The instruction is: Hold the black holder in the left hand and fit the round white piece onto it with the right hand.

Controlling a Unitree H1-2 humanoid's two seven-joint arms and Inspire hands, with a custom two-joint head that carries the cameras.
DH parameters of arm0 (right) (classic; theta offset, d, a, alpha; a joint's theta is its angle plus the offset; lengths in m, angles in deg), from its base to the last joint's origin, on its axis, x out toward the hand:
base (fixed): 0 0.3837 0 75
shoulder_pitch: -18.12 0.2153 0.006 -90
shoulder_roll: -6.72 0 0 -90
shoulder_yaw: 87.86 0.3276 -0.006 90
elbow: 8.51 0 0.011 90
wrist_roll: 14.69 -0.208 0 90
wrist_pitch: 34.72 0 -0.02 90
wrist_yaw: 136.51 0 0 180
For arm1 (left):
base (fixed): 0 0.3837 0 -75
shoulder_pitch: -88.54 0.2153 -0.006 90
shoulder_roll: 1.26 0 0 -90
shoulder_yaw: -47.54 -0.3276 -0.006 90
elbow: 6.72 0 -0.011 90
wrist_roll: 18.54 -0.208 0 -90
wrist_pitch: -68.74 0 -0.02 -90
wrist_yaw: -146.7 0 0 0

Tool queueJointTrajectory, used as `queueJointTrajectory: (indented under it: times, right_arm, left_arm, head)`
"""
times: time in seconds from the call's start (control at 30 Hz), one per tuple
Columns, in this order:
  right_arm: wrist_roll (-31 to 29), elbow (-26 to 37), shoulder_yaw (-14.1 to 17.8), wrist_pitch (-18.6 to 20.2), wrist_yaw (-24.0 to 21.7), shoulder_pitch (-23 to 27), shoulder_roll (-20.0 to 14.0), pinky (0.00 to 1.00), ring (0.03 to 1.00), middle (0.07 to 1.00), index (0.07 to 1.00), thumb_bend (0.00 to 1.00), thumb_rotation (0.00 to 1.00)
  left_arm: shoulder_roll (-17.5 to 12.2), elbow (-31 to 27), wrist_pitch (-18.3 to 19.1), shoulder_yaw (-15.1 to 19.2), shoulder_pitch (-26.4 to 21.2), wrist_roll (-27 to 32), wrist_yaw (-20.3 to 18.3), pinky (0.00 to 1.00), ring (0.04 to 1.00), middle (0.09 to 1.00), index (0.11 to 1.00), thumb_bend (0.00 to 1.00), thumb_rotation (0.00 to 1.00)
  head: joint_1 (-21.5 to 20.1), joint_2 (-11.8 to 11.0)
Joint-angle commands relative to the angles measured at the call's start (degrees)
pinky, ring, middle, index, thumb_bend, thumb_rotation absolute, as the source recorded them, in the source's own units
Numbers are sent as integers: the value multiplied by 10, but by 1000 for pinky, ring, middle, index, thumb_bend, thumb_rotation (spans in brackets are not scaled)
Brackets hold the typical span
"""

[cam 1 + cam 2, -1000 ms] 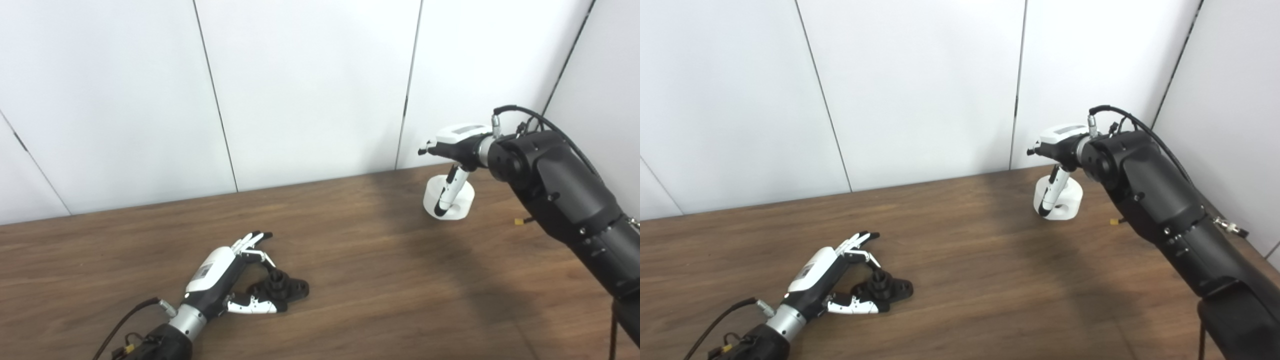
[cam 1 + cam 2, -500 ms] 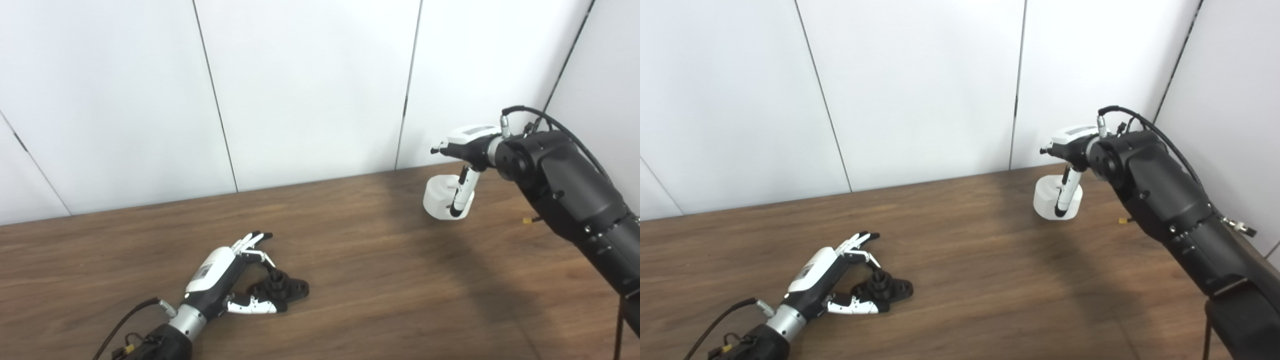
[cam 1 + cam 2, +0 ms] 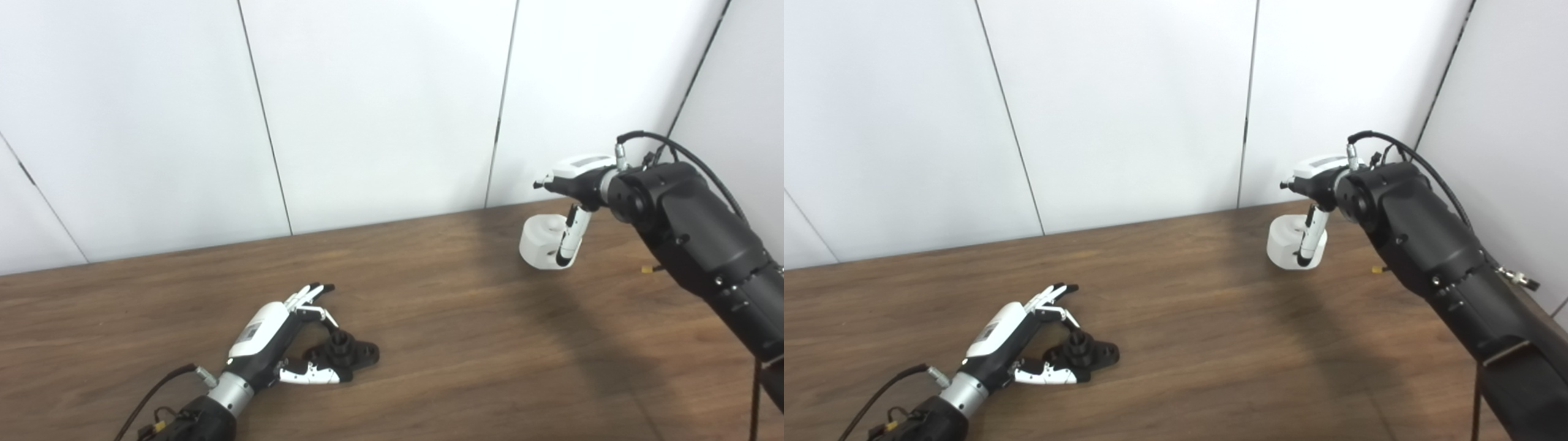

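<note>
Near the worktop's (image 3: 465, 343) front left corner, the robot's left hand (image 3: 275, 334) lay with fingers spread around the black holder (image 3: 344, 353), thumb against its near side and fingers arched over it, not clamped. At the far right edge, by the white wall panels (image 3: 380, 104), the right hand (image 3: 572, 202) was open over the round white piece (image 3: 540, 242), which sat flat on the wood.

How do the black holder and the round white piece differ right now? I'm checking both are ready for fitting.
The black holder lies flat on the table, near the front; the round white piece sits flat at the back right. The left hand sits open around the holder, not gripping it; the right hand is open over the white piece. Both are small and still far apart.
</note>
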Motion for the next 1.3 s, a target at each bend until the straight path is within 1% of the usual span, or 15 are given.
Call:
queueJointTrajectory:
  times: [0.0,0.1,0.23,0.3,0.5,0.67,0.93,1.17,1.27]
  right_arm:
    - [13,2,6,6,15,31,-17,989,1000,1000,984,1000,333]
    - [16,1,6,9,13,31,-15,990,1000,1000,984,1000,332]
    - [17,-3,10,7,24,26,-15,994,1000,1000,981,1000,329]
    - [16,-4,11,5,32,23,-15,980,1000,1000,974,996,323]
    - [17,-10,13,-8,91,9,-17,916,985,996,932,969,304]
    - [15,-18,15,-15,138,-4,-15,887,969,978,894,942,298]
    - [7,-41,15,-21,183,-7,-8,884,957,960,862,908,279]
    - [7,-67,2,-23,193,2,0,883,947,952,844,923,304]
    - [8,-68,-4,-19,186,5,7,884,949,954,843,933,307]
  left_arm:
    - [2,42,2,-19,53,-15,-15,989,1000,953,483,524,56]
    - [1,41,0,-18,54,-12,-17,991,1000,954,483,524,56]
    - [2,41,3,-17,54,-11,-17,991,1000,948,483,523,55]
    - [3,40,5,-17,54,-13,-16,985,1000,947,483,524,56]
    - [3,42,5,-17,54,-11,-19,985,1000,947,483,524,56]
    - [4,43,4,-17,55,-10,-18,994,1000,949,483,524,55]
    - [5,47,-3,-18,54,-12,-14,992,1000,948,483,524,55]
    - [3,38,1,-15,57,-10,-16,988,1000,947,483,524,55]
    - [2,37,2,-16,58,-12,-15,995,1000,948,483,524,55]
  head:
    - [0,1]
    - [-1,2]
    - [0,1]
    - [0,1]
    - [2,0]
    - [4,0]
    - [8,2]
    - [9,5]
    - [10,6]
